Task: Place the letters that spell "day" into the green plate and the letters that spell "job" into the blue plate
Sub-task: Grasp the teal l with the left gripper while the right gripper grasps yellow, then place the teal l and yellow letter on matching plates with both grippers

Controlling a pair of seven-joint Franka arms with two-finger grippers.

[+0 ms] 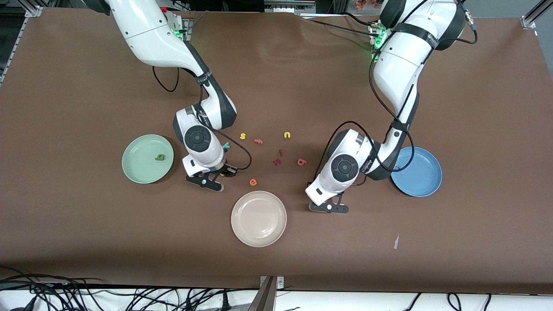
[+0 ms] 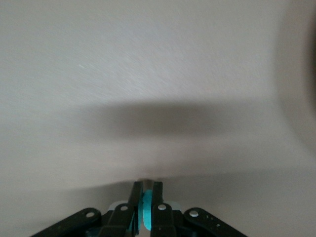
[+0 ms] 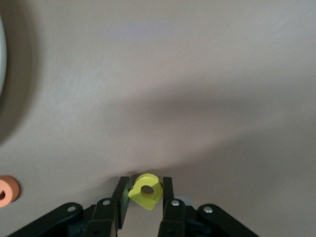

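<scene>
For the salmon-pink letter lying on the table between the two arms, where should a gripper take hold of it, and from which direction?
The salmon-pink letter lies flat on the table with open space around it, so come straight down from above. Probably best to set the fingers across its straight stem rather than its round bowl, since the stem's parallel edges suit a narrow pinch.

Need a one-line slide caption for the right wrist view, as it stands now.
Right gripper shut on a yellow round-bodied foam letter above the brown table, an orange letter nearby.
</scene>
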